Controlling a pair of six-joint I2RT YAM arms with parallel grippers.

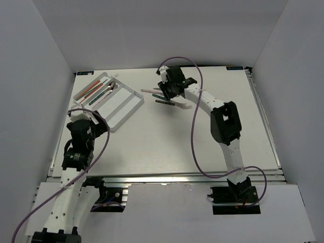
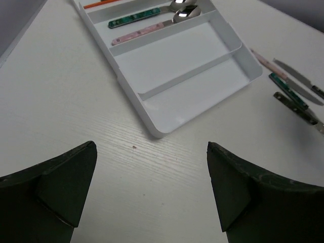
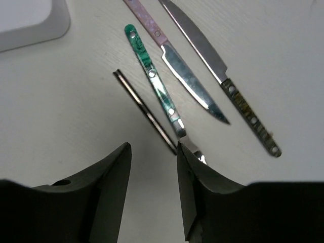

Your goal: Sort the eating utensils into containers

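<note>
- Hovering my right gripper [image 3: 153, 152] over the loose pile — jaws part-open with a narrow gap, nothing in them.
- Step in hand, as I judge it: lift one piece off the table [image 1: 167, 144] for the tray [image 1: 125, 105].
- Nearest is the dark stick [image 3: 144, 111]. It lies slantwise, and its near end sits right at the edge of the gap, by the finger on the right of my wrist view.
- The teal piece [image 3: 152, 76] lies just beside it, metal end hidden behind that same finger — a risk of catching both.
- To do it well: centre on the stick alone, turn the wrist so the fingers straddle it crosswise, go down until the tips meet the table, then close.
- The pink knife [image 3: 172, 55] and dark knife [image 3: 225, 81] lie further out, apart from the jaws; best left alone for now.
- My left gripper [image 2: 151, 152] hangs wide open and empty near the tray's corner, with two bare compartments nearest it.
- Two spoons [image 2: 134, 20] lie in a further compartment.
</note>
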